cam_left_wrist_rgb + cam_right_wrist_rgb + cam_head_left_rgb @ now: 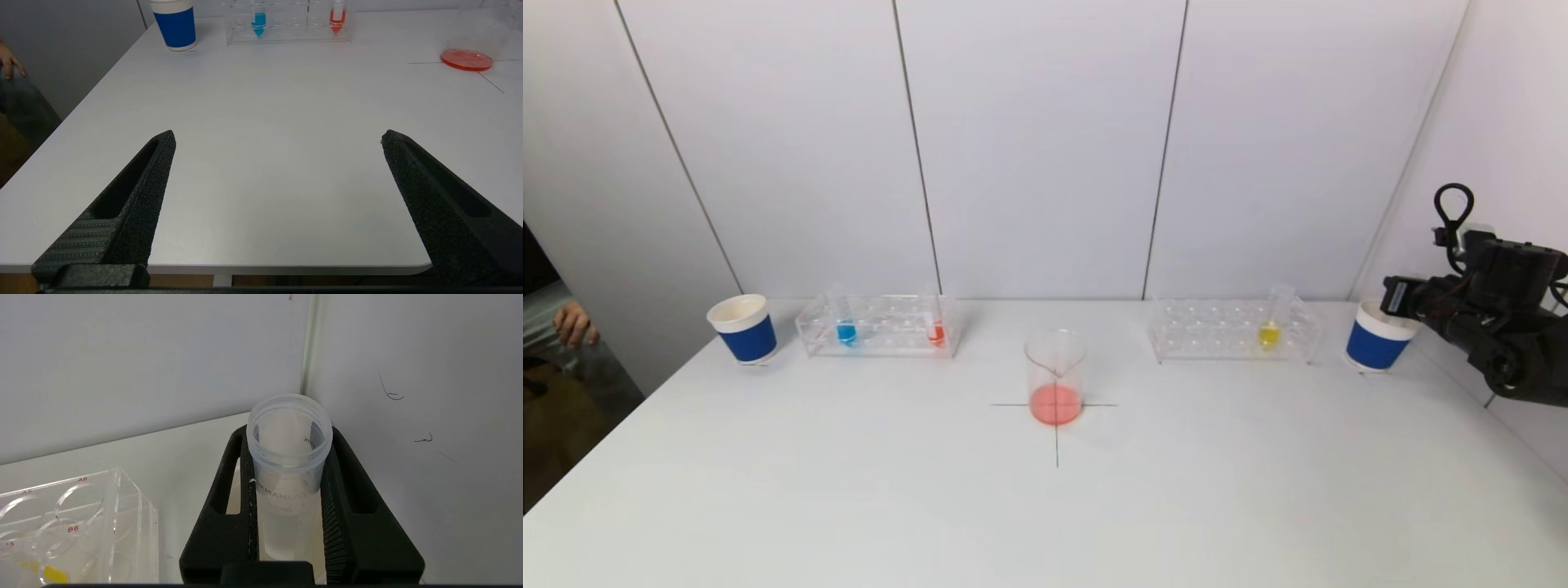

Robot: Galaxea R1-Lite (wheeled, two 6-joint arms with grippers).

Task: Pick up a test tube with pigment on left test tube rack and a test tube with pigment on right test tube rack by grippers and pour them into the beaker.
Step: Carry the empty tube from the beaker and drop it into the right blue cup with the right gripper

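Your right gripper (288,486) clamps an empty test tube (289,457) over the right cup (1376,336) | left gripper (278,139) spread apart, raised near the table's (261,163) edge

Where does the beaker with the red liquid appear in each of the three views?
Head view: the beaker stands at table centre, on the crossing of the drawn lines.
Left wrist view: its red bottom shows at the upper right edge; the glass wall is faint.
Right wrist view: not in it.
Shared landmark: the red tube in the left rack.
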